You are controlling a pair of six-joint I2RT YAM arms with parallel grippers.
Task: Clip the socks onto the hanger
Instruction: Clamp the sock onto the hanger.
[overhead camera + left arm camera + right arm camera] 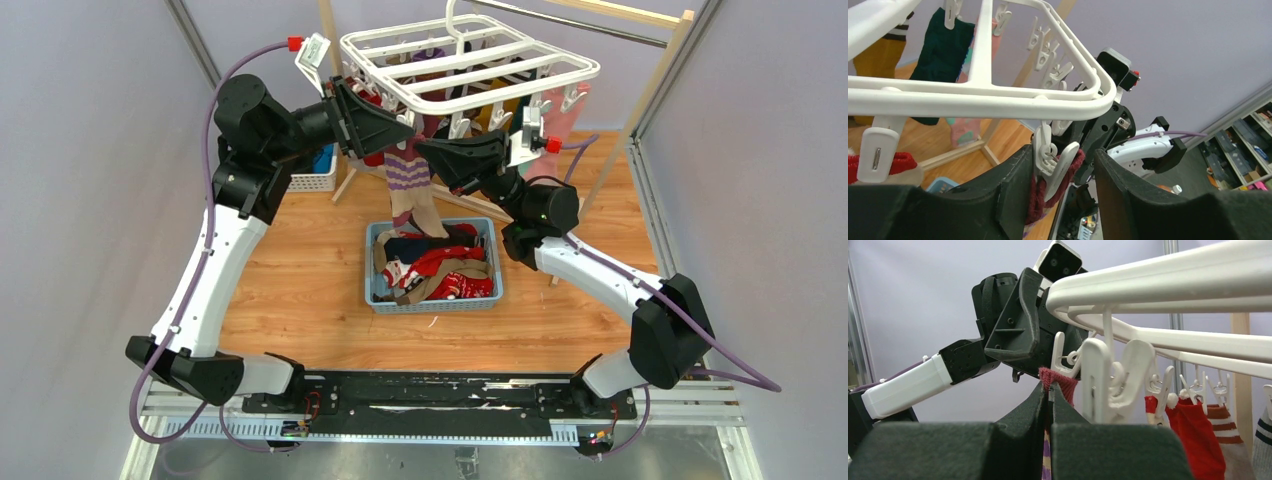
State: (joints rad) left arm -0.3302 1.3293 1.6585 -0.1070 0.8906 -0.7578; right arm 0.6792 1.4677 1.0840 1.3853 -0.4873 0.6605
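Observation:
The white hanger (590,68) hangs at the back, with several socks clipped under it. A beige sock with purple stripes and a maroon cuff (410,185) hangs at its front corner. My right gripper (428,150) is shut on the cuff (1058,380), just below the frame. My left gripper (405,125) is open. Its fingers (1013,195) stand on either side of a white clip (1058,172) that bites the maroon cuff (1035,200). The left finger touches the clip and the right finger stands apart from it.
A blue basket (375,290) holding several more socks sits on the wooden table below the grippers. A white lattice basket (315,180) stands at the back left. The wooden rack (660,90) holds the hanger. A red sock (1193,425) and a dark green sock (943,45) hang nearby.

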